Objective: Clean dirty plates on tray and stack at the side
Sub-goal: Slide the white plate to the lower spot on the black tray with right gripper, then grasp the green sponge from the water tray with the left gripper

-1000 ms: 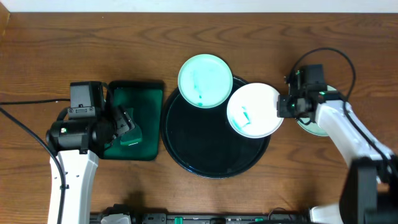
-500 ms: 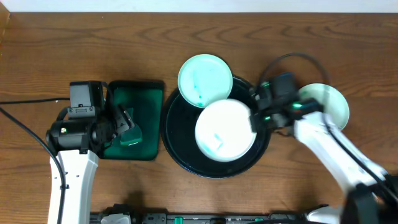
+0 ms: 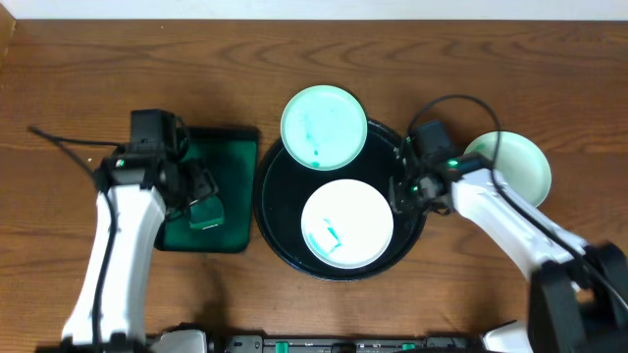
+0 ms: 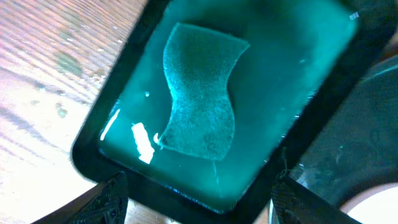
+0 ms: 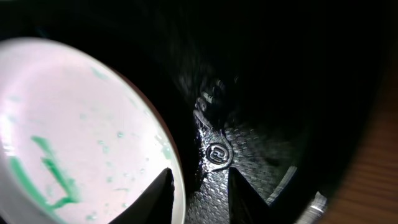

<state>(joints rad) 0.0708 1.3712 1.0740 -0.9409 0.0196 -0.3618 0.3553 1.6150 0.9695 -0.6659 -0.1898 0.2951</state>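
Observation:
The round black tray [image 3: 285, 211] holds a white plate [image 3: 346, 223] with a teal smear at its front middle. In the right wrist view my right gripper [image 5: 199, 174] stands at that plate's [image 5: 74, 137] right rim, jaws a little apart, one finger over the rim and the other on the tray floor [image 5: 249, 149]. A teal-smeared plate [image 3: 324, 127] overlaps the tray's back rim. A third plate [image 3: 515, 167] lies on the wood to the right, partly behind my right arm. My left gripper [image 3: 199, 191] is open, with nothing between its fingers.
A rectangular dark-green tray [image 3: 231, 147] left of the round tray holds teal liquid and a sponge [image 4: 199, 102]. My left gripper [image 4: 199, 186] hovers over its middle. Bare wood tabletop [image 3: 510, 78] lies behind and to the right.
My right gripper carried the plate from the tray's right rim down to its front middle and parted its jaws. My left arm sank a little over the green tray.

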